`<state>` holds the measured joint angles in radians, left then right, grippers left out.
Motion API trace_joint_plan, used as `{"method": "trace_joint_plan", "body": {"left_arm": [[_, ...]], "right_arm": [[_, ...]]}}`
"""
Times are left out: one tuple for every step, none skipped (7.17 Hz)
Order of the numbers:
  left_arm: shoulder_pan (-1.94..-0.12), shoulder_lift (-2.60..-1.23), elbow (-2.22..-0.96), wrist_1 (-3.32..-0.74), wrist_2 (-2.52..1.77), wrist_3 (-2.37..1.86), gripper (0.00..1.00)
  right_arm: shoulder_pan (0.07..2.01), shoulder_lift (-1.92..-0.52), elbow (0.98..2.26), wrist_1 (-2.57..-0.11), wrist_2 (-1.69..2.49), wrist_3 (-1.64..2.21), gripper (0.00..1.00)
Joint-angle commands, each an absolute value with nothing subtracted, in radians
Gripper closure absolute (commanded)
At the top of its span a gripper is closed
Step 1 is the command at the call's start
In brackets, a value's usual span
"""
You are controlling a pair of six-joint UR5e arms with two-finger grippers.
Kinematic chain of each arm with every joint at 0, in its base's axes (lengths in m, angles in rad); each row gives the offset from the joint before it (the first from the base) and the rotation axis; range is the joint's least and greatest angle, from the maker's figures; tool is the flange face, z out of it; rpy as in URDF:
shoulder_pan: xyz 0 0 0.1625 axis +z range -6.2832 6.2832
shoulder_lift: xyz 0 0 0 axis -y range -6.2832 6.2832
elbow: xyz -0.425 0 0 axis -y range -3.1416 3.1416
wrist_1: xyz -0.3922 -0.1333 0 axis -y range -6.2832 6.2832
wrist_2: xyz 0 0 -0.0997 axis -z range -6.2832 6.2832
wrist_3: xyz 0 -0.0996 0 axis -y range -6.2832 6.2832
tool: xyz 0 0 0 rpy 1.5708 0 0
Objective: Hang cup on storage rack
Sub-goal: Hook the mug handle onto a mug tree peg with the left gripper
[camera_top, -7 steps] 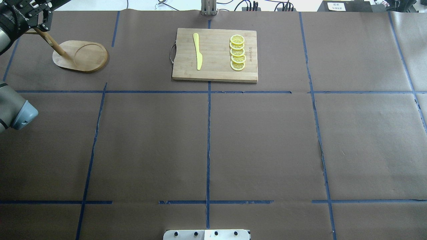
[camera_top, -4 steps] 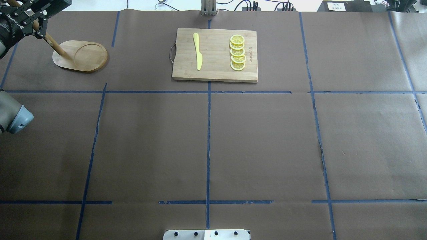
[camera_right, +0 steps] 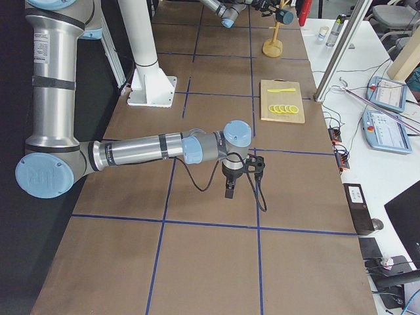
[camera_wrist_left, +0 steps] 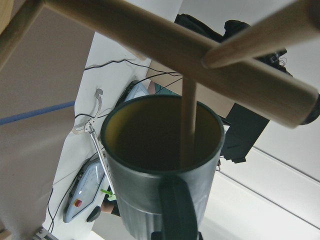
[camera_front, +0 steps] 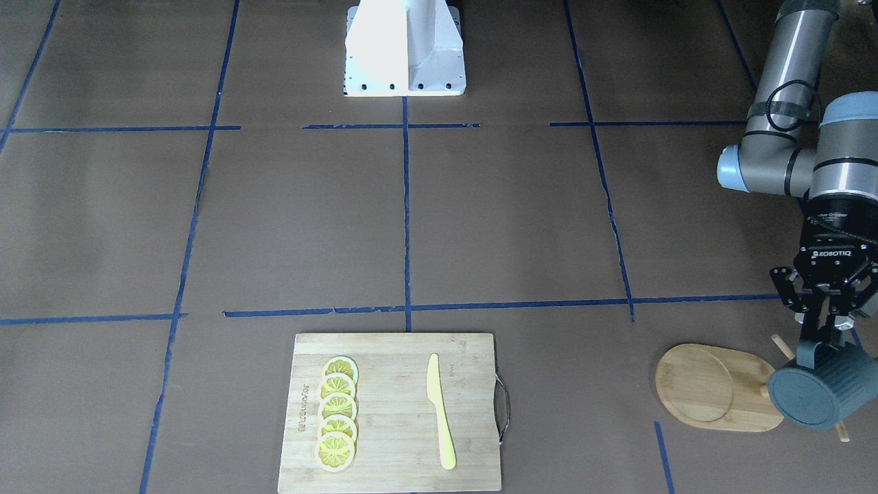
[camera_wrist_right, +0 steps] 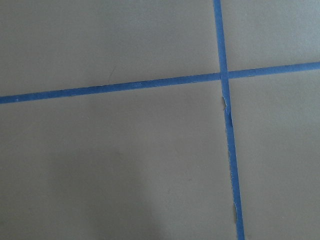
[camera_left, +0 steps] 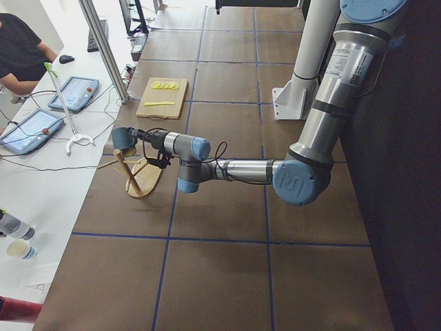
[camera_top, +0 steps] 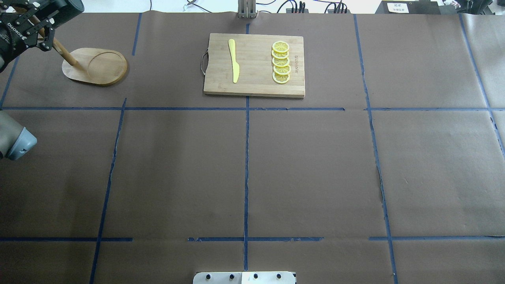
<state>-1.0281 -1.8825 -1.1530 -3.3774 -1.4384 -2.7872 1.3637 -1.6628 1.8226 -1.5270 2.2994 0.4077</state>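
Cup [camera_front: 816, 396] is held on its side above the storage rack [camera_front: 713, 388], handle [camera_wrist_left: 176, 210] pinched in the left gripper [camera_front: 826, 335] jaws. 1 thin peg [camera_wrist_left: 188, 125] is seen across the yellow mouth. Right gripper [camera_right: 228, 191] is hung over bare desk [camera_front: 480, 226]; jaws are open.

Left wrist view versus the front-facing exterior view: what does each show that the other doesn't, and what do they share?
Only the left wrist view shows the yellow inside of the dark grey-blue ribbed cup, with a thin wooden peg crossing its mouth. Only the front-facing view shows the left gripper holding the cup by its handle, the oval base of the light wooden storage rack, and the rectangular bamboo cutting board with its yellow lemon slices and yellow knife. Both show the cup and the rack's pegs.
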Motion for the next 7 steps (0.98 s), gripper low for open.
{"method": "trace_joint_plan", "body": {"left_arm": [[-1.032, -1.878, -1.143, -3.387, -1.443, -2.787, 0.96], [-1.032, -1.878, -1.143, -3.387, -1.443, -2.787, 0.95], [-1.032, -1.878, -1.141, -3.389, -1.443, -2.787, 0.95], [-1.032, -1.878, -1.14, -3.387, -1.443, -2.787, 0.94], [-1.034, -1.876, -1.137, -3.395, -1.454, -2.787, 0.94], [-1.034, -1.876, -1.137, -3.396, -1.457, -2.786, 0.93], [-1.035, -1.876, -1.132, -3.398, -1.457, -2.786, 0.92]], "right_arm": [[1.364, -1.663, 1.816, -1.508, 2.299, 0.408, 0.0], [1.364, -1.664, 1.809, -1.487, 2.299, 0.408, 0.0], [1.364, -1.664, 1.81, -1.486, 2.298, 0.408, 0.0], [1.364, -1.664, 1.81, -1.486, 2.299, 0.407, 0.0], [1.364, -1.664, 1.81, -1.486, 2.299, 0.407, 0.0], [1.364, -1.664, 1.81, -1.486, 2.299, 0.407, 0.0], [1.364, -1.663, 1.81, -1.486, 2.299, 0.407, 0.0]]}}
